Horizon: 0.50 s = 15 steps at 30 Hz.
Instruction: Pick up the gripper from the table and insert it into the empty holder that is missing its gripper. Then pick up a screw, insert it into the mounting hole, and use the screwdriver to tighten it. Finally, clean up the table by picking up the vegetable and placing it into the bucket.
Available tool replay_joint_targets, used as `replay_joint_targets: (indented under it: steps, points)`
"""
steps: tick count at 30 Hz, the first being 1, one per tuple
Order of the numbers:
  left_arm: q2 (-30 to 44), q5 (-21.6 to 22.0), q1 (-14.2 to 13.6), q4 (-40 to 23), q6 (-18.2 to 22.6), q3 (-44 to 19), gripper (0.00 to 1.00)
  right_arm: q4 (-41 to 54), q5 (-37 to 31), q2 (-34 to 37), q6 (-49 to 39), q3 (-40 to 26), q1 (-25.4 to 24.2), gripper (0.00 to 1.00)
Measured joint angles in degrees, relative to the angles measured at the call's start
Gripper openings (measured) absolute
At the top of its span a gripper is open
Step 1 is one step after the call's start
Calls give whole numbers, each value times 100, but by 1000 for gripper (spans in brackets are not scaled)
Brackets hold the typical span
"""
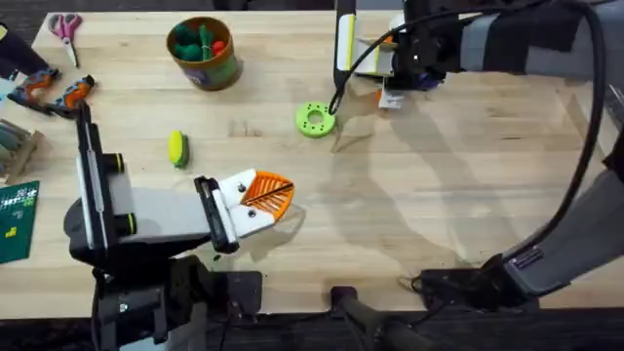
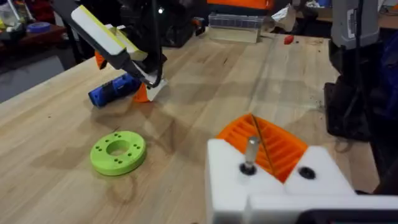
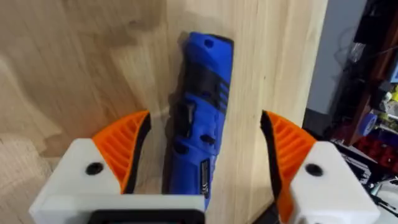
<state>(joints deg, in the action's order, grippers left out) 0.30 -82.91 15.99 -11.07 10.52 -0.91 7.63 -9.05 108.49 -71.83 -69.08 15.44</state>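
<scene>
The blue screwdriver [image 3: 199, 112] lies on the wood at the table's far side, and my right gripper [image 3: 205, 118] stands open astride it, one orange finger on each side. From the left wrist view the screwdriver [image 2: 114, 91] shows under the right gripper [image 2: 146, 87]. My left gripper [image 1: 283, 193] rests near the front, its orange fingers shut together on nothing. A metal screw [image 2: 249, 152] stands upright in a hole of its white mount. The yellow-green vegetable [image 1: 177, 148] lies left of centre. The bucket [image 1: 203, 54] sits at the back left. The gripper piece is already in its holder on my left gripper.
A lime-green disc [image 1: 314, 119] with a centre hole lies between the two grippers. Pink-handled scissors [image 1: 66, 27] and orange-handled tools [image 1: 58, 93] sit at the far left, with a green board [image 1: 18, 219] at the left edge.
</scene>
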Motion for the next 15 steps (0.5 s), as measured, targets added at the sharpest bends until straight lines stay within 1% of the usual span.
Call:
replay_joint_targets:
  steps: [4, 8, 15]
  points:
    - [0, 0, 0, 0, 0, 0, 12, 37, -43, 1, 20, 0, 11, 993]
    - [0, 0, 0, 0, 0, 0, 12, 242, -132, -57, 226, 0, 92, 993]
    - [2, 0, 0, 0, 0, 0, 12, 379, -170, -504, 762, 13, 496, 994]
